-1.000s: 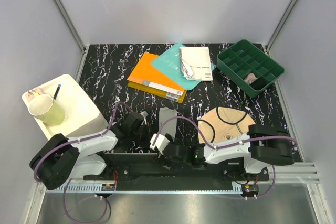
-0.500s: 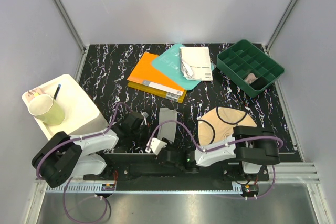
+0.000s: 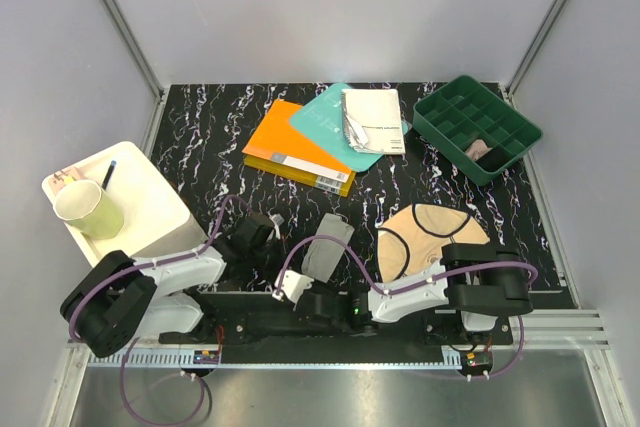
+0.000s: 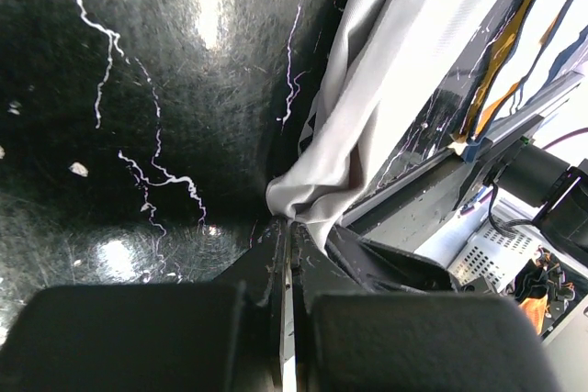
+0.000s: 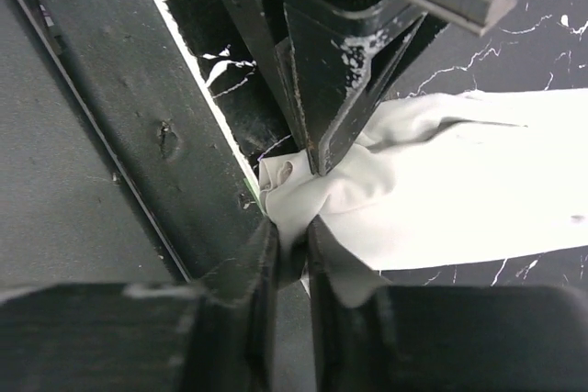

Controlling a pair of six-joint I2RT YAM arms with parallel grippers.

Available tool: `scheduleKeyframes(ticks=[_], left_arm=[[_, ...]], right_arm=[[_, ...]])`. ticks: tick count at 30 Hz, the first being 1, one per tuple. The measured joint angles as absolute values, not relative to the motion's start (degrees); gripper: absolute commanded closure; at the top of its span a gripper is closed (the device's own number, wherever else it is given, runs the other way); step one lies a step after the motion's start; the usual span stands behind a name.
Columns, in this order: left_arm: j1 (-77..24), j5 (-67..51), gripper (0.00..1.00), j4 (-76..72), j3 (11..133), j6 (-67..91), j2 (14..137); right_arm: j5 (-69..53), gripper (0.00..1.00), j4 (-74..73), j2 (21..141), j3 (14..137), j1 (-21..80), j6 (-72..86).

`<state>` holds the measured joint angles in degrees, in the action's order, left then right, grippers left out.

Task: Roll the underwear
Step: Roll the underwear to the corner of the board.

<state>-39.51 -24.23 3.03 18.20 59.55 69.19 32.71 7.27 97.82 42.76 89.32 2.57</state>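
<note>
The grey underwear lies as a folded strip on the black marbled table, and its near end is bunched. My left gripper is shut on that end; the left wrist view shows the grey underwear running away from the left gripper. My right gripper is shut on the same bunched corner, where the right gripper pinches the grey underwear just below the left gripper's fingertips. The beige underwear with dark edging lies flat to the right, untouched.
An orange book, a teal book and a white booklet lie at the back. A green compartment tray stands back right. A white tray with a cup stands left. A black rail runs along the near edge.
My right gripper has closed on the grey underwear's near end. The strip has tilted and bunched there. The left gripper has stayed shut in place.
</note>
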Motion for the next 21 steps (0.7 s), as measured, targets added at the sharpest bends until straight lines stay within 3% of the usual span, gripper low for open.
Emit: scheduleKeyframes(ticks=[5,10,13,21], left_arm=[[-39.51,-24.25,0.96,3.4,18.2,58.96,69.1],[-39.4,-24.05,0.65,4.47,18.2,57.67,66.74],[-39.03,-23.46,0.52,5.56,18.17,56.95,62.96],[-37.76,-18.28,0.43,11.22,18.15,55.46,51.68]], right_arm=[[31.99,0.9,7.66,97.76,42.85,89.32,2.33],[30.68,0.99,7.86,97.36,42.83,88.9,2.39],[28.23,1.0,7.94,96.6,42.48,87.88,2.46],[16.34,1.0,6.96,91.9,41.34,83.0,3.31]])
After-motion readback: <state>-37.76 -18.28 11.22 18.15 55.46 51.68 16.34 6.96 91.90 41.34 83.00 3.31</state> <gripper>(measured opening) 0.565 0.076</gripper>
